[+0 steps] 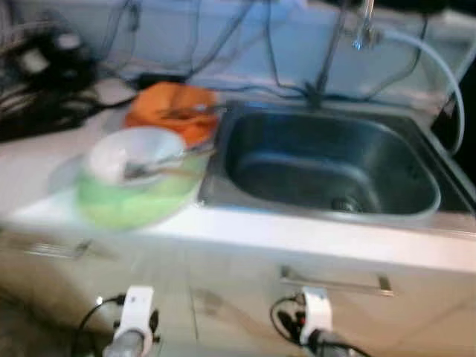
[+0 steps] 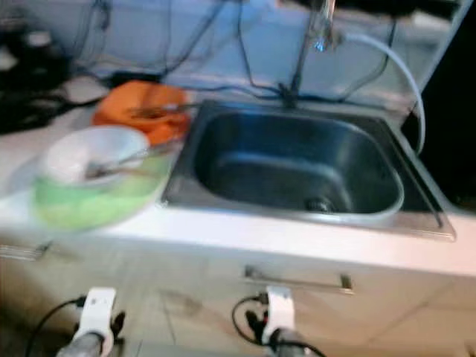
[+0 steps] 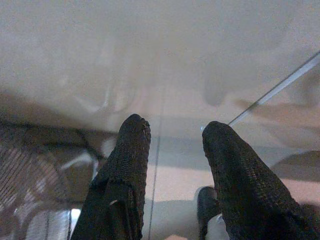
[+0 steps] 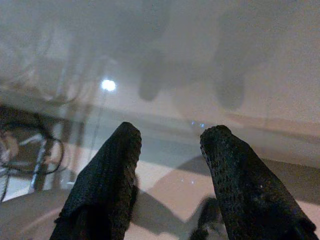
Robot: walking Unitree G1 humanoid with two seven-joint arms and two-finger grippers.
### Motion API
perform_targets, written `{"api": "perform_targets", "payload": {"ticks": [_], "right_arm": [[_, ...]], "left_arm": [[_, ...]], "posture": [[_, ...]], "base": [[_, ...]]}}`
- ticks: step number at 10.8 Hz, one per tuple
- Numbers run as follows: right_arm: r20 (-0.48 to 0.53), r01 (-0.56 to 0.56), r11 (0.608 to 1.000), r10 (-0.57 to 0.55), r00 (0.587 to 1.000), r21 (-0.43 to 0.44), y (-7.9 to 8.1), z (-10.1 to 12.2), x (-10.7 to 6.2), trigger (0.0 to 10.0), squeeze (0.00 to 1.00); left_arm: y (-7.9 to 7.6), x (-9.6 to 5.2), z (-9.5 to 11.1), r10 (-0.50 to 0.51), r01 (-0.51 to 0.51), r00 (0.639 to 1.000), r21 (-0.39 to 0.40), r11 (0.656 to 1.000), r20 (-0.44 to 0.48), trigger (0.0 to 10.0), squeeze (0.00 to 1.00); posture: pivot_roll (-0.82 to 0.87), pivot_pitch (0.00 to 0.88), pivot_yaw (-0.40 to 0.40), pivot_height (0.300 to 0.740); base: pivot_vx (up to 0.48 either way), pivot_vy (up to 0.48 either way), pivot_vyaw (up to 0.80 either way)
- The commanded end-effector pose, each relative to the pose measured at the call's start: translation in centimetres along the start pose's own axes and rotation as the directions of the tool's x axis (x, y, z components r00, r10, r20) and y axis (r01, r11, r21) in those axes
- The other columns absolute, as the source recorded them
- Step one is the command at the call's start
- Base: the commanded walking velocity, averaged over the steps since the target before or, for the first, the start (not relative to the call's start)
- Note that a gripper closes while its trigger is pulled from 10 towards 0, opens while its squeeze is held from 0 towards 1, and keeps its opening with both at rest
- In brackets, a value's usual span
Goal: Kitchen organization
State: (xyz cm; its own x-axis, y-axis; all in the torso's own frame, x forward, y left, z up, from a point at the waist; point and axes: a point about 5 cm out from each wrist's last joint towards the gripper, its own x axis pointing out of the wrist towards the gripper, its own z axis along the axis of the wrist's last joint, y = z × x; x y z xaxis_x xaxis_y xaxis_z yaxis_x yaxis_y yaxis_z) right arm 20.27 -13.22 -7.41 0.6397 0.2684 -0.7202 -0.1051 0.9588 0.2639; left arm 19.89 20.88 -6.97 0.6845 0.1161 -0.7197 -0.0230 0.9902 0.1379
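Observation:
A steel sink is set in the white counter, its basin bare with a drain. Left of it stands a white bowl with utensils in it, resting on a green bowl or plate. Behind that lies an orange dish with a utensil on it. Both arms hang low before the cabinet front, wrists at the bottom edge. In the left wrist view my left gripper is open over the tiled floor. In the right wrist view my right gripper is open too, holding nothing.
A tap with a pale hose rises behind the sink, with several black cables along the wall. Dark clutter sits at the counter's far left. A cabinet handle lies below the sink. The views are blurred.

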Motion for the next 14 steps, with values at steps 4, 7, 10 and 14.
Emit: {"api": "perform_targets", "payload": {"ticks": [4, 7, 10, 14], "right_arm": [[-0.011, 0.045, 0.999, -0.045, 0.999, -0.009, -1.3, -0.3, -0.4, 10.0, 0.00], [-0.015, 0.049, 0.999, -0.049, 0.999, -0.010, -1.4, -0.3, -0.4, 10.0, 0.00], [-0.016, 0.048, 0.999, -0.048, 0.999, -0.010, -1.4, -0.3, -0.4, 10.0, 0.00], [-0.020, 0.049, 0.999, -0.049, 0.999, -0.011, -1.4, -0.4, -0.5, 10.0, 0.00]], "left_arm": [[-0.6, -0.3, -0.9, -0.016, 0.017, 1.000, 0.003, 1.000, -0.018, 10.0, 0.00], [-0.3, -0.5, -1.5, -0.010, 0.010, 1.000, -0.015, 1.000, -0.027, 10.0, 0.00], [-0.4, -0.5, -1.4, -0.013, 0.013, 1.000, -0.014, 1.000, -0.021, 10.0, 0.00], [-0.5, -0.5, -1.5, -0.014, 0.013, 1.000, -0.011, 1.000, -0.022, 10.0, 0.00]], "posture": [[0.19, 0.000, -0.034, 0.740], [0.19, 0.000, -0.039, 0.740], [0.19, 0.000, -0.040, 0.740], [0.19, 0.000, -0.039, 0.740]], "base": [[0.000, 0.000, 0.00], [0.000, 0.000, 0.00], [0.000, 0.000, 0.00], [0.000, 0.000, 0.00]]}}
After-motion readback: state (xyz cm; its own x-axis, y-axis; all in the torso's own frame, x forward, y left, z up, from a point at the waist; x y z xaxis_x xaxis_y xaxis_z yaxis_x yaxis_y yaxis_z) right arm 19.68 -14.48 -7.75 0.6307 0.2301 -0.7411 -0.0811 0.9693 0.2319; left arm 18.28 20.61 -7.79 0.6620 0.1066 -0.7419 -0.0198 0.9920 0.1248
